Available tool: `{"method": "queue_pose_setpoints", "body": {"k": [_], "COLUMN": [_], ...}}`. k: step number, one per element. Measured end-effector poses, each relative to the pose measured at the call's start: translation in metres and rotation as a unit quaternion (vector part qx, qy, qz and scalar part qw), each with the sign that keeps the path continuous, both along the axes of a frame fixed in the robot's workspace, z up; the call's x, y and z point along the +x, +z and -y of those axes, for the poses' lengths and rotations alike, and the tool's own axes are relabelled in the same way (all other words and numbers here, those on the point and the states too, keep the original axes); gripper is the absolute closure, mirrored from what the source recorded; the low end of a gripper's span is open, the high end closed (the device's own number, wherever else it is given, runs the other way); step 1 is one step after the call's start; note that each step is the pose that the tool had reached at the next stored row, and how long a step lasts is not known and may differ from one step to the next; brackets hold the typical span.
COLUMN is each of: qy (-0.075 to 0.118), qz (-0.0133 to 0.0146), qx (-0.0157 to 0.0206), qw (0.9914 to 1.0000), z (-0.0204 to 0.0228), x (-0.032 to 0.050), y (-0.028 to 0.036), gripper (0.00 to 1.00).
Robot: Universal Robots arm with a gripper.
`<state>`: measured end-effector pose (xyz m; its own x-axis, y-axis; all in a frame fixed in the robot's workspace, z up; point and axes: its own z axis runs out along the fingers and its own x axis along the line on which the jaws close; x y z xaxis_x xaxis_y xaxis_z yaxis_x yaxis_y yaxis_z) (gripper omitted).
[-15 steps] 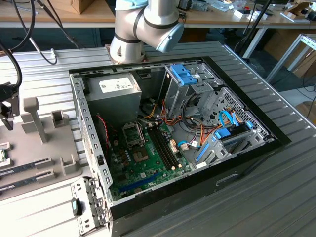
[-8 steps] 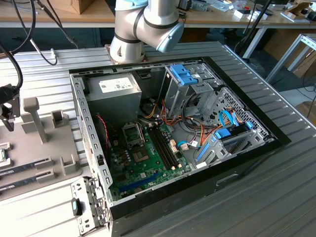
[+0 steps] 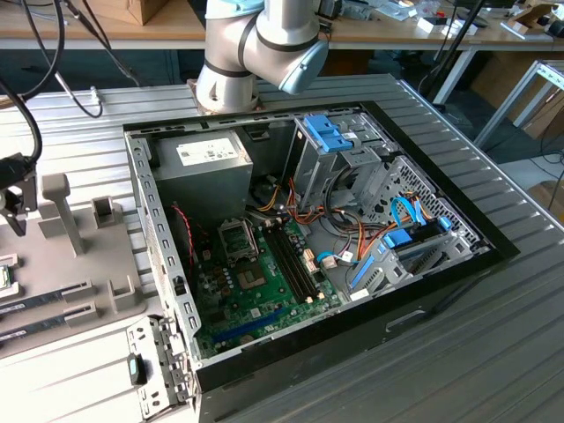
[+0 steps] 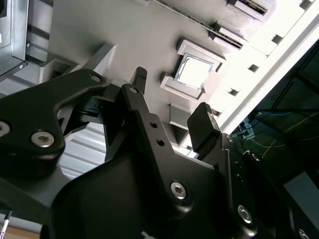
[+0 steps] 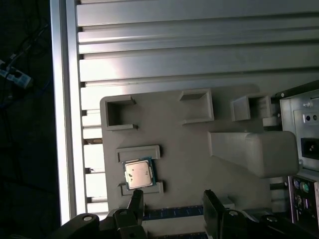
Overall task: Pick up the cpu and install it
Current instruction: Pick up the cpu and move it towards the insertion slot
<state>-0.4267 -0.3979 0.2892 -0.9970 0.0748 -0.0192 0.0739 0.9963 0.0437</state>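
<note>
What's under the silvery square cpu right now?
The silvery square cpu rests on a grey moulded holder plate, between two raised lips. The surface directly beneath it is covered.

Bent arm [image 3: 256,48], jaws partly open

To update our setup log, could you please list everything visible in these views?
table: one, silver, slatted, under everything.
computer case: one, black, open, on the table.
motherboard: one, green, inside the case.
power supply: one, grey, inside the case.
fixture: one, grey, on the table beside the case.
cpu: one, silvery with green rim, seated on the fixture.
arm: one, grey and pale blue, at the case's far end.
gripper: one, black, open, empty, close to the cpu.
</note>
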Motion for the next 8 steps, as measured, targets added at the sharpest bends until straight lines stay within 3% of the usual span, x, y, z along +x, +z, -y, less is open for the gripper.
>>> {"method": "queue_pose_setpoints", "body": {"k": [7,8], "qy": [0.000,0.000], "qz": [0.0000,0.0000], "qx": [0.0000,0.0000], "qw": [1.00000,1.00000], "z": [0.0000,0.0000], "x": [0.0000,0.0000], "y": [-0.0038,-0.0069], "gripper": [0.40,0.40]}}
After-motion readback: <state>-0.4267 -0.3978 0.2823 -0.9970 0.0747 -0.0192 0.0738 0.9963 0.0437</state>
